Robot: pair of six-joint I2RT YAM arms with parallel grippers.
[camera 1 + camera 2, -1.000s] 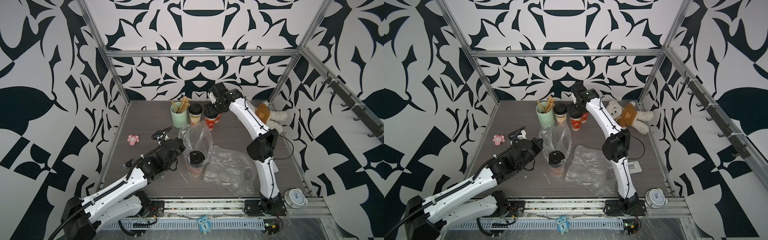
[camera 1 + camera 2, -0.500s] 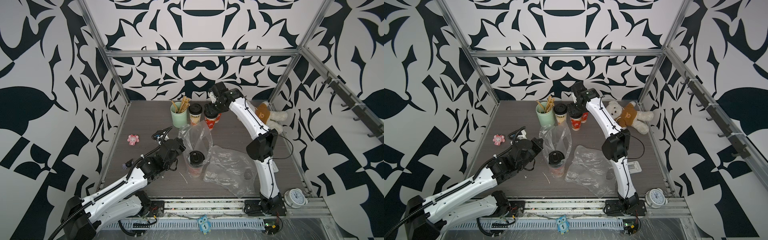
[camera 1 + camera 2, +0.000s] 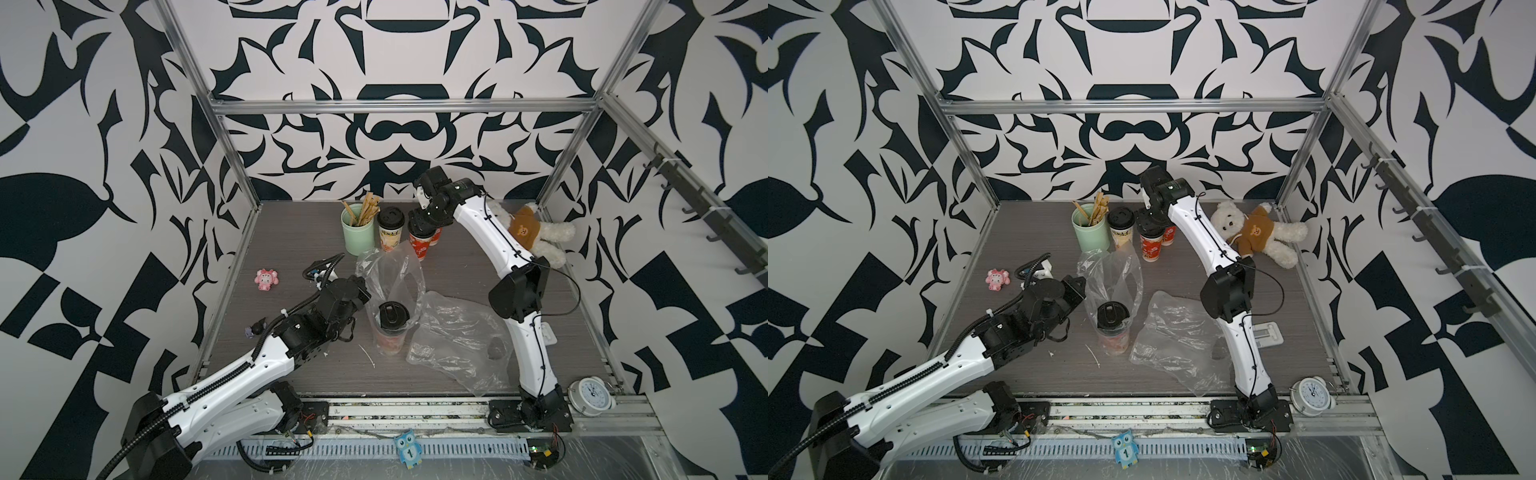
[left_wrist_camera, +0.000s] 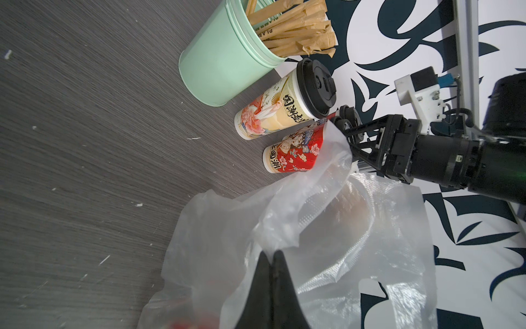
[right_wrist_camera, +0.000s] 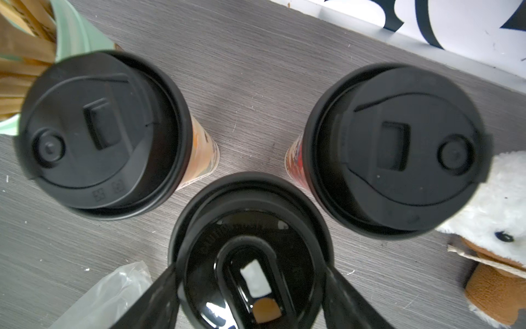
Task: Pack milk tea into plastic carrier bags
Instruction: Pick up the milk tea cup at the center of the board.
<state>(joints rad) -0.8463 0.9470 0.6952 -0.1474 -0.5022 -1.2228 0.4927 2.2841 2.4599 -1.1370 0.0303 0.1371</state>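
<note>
My left gripper (image 4: 273,253) is clenched on a fold of the open bag (image 3: 388,274) in the middle of both top views. It holds the mouth up above the packed cup (image 3: 391,320) standing inside. My right gripper (image 5: 249,267) hangs over the front red cup (image 4: 293,153), just above centre in a top view. Its jaws stand either side of the black lid, close against the rim, but I cannot tell whether they pinch it yet.

My worry is that hold. It sits high, on the lid alone, so I judge a lift could pop the lid off or let the cup swing and slip. The cream cup (image 5: 99,139) and the rear red cup (image 5: 398,148) stand near on either flank, and a skewed rise could clip one and tip it. The cream one would fall toward the mint holder (image 3: 357,232) just beside it.

The film in my left jaws is thin and slick. If it slides out, the mouth sags over the packed cup, and the next cup would land on plastic or on that lid. A low carry could also snag the raised loop and drag the bag, cup and all. The spare bag (image 3: 453,332) lies flat right of centre, near my right arm — a sweep could shift it.
</note>
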